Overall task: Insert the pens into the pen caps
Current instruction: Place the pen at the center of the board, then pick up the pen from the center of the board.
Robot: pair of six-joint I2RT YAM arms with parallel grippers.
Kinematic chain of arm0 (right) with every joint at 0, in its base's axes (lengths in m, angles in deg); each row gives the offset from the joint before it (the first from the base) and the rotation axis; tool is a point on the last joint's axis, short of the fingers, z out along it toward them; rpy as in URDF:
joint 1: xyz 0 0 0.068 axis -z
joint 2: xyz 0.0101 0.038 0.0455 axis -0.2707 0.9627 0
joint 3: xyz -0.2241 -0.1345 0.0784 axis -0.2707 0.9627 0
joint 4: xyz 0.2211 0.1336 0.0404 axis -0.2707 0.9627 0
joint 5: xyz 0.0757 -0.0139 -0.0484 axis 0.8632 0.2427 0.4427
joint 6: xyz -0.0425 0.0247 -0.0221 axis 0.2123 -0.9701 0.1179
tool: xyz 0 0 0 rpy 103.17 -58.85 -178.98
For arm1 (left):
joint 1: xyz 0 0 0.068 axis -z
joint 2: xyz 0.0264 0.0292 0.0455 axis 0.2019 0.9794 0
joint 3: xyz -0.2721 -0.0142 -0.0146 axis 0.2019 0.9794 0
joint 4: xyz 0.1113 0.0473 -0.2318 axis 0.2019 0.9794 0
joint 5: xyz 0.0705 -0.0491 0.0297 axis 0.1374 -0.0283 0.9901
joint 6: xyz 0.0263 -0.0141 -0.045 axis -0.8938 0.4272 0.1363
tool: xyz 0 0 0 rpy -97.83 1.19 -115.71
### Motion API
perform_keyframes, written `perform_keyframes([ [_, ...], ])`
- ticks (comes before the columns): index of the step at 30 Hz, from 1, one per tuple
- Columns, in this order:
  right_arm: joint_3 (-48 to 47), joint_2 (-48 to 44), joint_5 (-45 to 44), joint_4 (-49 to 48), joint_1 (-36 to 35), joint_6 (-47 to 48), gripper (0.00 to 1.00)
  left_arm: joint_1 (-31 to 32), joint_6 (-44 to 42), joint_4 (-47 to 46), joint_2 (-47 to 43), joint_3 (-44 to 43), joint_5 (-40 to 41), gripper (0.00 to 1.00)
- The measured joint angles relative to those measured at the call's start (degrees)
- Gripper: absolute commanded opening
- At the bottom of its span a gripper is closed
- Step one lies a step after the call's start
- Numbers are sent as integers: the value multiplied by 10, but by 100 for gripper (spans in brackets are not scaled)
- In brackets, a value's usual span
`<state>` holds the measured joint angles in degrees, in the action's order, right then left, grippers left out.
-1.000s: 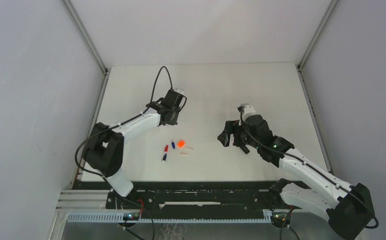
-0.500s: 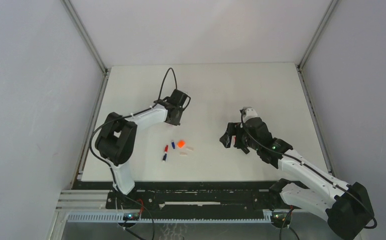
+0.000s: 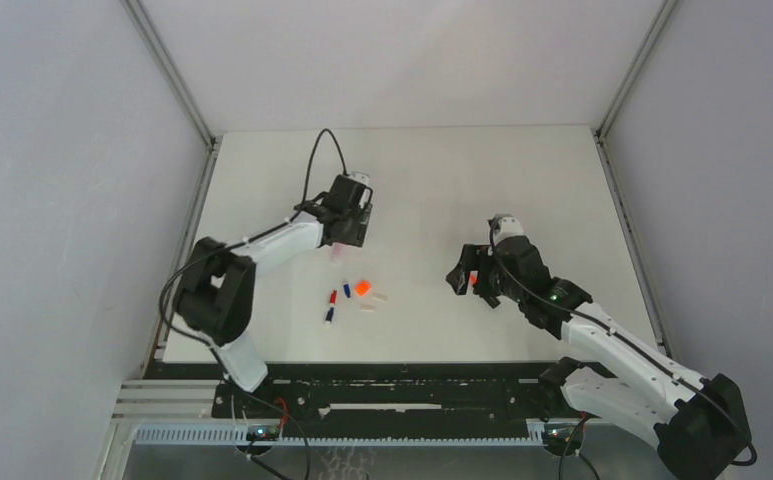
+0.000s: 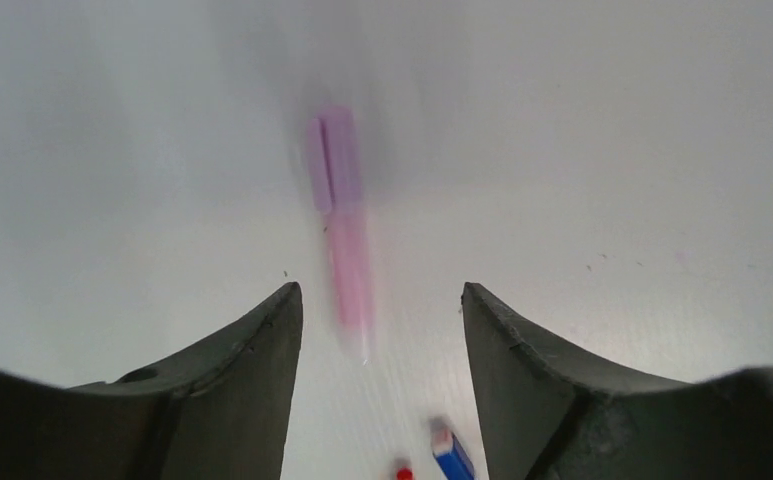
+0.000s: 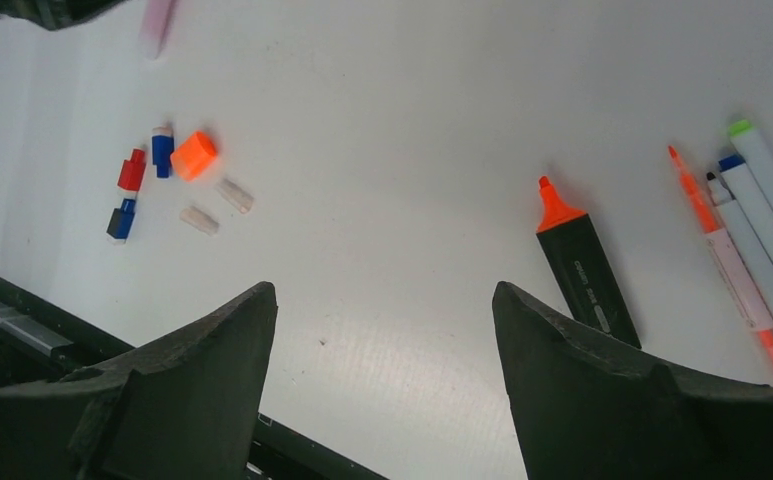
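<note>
A blurred lilac-pink highlighter (image 4: pixel 342 225), darker lilac at its far end, lies on the table (image 3: pixel 432 190) just ahead of my left gripper (image 4: pixel 382 295). That gripper is open, and neither finger touches the highlighter. In the top view the highlighter (image 3: pixel 340 256) shows faintly below the left gripper (image 3: pixel 344 240). The pen caps lie in a cluster: orange (image 5: pixel 194 155), red (image 5: pixel 132 170), blue (image 5: pixel 163 150), dark blue (image 5: pixel 120 220) and two pale ones (image 5: pixel 234 195). My right gripper (image 5: pixel 384 290) hangs open and empty over bare table. The black orange-tipped highlighter (image 5: pixel 584 275) lies to its right.
Several thin pens (image 5: pixel 752 245) lie side by side at the right edge of the right wrist view. In the top view the cap cluster (image 3: pixel 354 298) sits between the two arms, towards the near edge. Grey walls enclose the table on three sides.
My left gripper has opened and the lilac-pink highlighter has left its jaws and is on the table. The right gripper drifted slightly right and stays open.
</note>
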<state>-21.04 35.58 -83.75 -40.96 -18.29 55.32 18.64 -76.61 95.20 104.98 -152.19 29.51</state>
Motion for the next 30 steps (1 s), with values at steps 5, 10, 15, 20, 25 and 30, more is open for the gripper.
perform_keyframes([
  [5, -2, -17, -2, 36, 13, 3, 75, -6, 24, -11, -167, 48, -7, 82],
  [10, -4, -3, 25, 64, 95, 4, 73, -54, 78, -41, -416, 62, -85, 100],
  [15, -4, 35, 58, 70, 160, 4, 71, -174, 119, -52, -566, 75, -215, 100],
  [20, -4, 69, 56, 70, 161, 12, 67, -246, 123, -43, -590, 120, -260, 98],
  [25, -4, 106, 42, 69, 160, 31, 64, -247, 111, 9, -573, 141, -242, 98],
  [30, -10, 158, 34, 69, 153, 55, 60, -248, 81, 37, -588, 141, -204, 98],
])
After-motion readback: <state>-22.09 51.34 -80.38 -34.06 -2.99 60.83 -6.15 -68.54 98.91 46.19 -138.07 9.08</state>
